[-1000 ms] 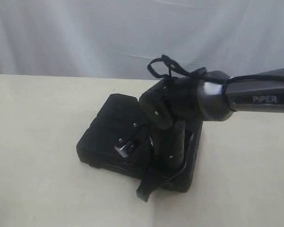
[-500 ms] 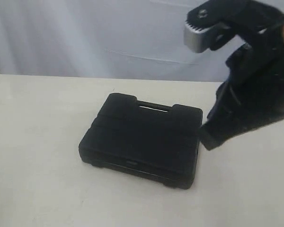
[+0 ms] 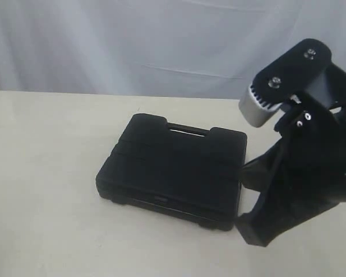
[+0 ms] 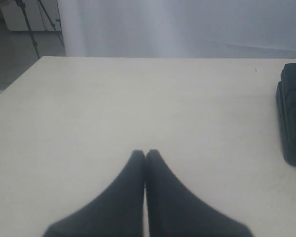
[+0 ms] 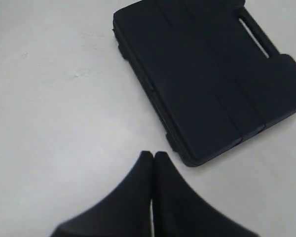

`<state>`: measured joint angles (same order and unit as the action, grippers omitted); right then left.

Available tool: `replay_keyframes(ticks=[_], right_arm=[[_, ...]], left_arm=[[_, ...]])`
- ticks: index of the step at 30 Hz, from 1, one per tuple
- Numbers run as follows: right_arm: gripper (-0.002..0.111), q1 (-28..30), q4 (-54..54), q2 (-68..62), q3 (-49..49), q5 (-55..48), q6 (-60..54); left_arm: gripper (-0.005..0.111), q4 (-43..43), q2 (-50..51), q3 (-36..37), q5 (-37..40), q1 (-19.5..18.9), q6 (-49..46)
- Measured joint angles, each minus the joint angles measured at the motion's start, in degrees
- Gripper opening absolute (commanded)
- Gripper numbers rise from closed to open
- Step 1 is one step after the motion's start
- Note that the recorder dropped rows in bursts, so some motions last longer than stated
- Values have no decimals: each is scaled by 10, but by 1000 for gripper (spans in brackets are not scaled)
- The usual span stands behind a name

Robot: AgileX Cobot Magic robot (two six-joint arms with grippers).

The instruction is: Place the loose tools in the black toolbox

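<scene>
Black toolbox (image 3: 173, 170) lies closed and flat mid-table (image 3: 46, 173). Right gripper (image 5: 150, 157) hangs at the toolbox's 4 o'clock, just beside its corner, jaws pressed together. Left gripper (image 4: 145, 154) sits over the table, jaws pressed together, well apart from the toolbox.

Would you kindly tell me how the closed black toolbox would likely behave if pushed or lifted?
The black toolbox lies flat and low on the table, so it would probably slide rather than tip. Its moulded shell looks rigid, unlikely to flex. Lifted by its handle, it may swing; its weight cannot be judged.
</scene>
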<state>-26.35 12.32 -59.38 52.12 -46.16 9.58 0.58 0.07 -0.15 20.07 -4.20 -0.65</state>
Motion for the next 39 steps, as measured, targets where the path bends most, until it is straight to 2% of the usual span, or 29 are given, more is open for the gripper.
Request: replay_keyframes(ticks=[7,10,13,16,20,23,26,33,39], right_arm=[[-1,1,71,5,0,4,90],[-1,28,70,20,-1,4,107],[-1,86,33,40,-1,11,83],[-1,164,-38,62,-1,32,8],[-1,280,-157,93,-1,66,-164],[-1,343,-224,117,-11,76,-265],[-1,362,-238,133,-31,81,-300],[-1,365,-239,133,-102,131,-314],[-1,365,-205,179,-207,240,-300]], left_arm=[[0,0,0,0,0,0,0],[0,0,0,0,0,0,0],[0,0,0,0,0,0,0],[0,0,0,0,0,0,0],[0,0,0,0,0,0,0],[0,0,0,0,0,0,0],[0,0,0,0,0,0,0],[0,0,0,0,0,0,0],[0,0,0,0,0,0,0]])
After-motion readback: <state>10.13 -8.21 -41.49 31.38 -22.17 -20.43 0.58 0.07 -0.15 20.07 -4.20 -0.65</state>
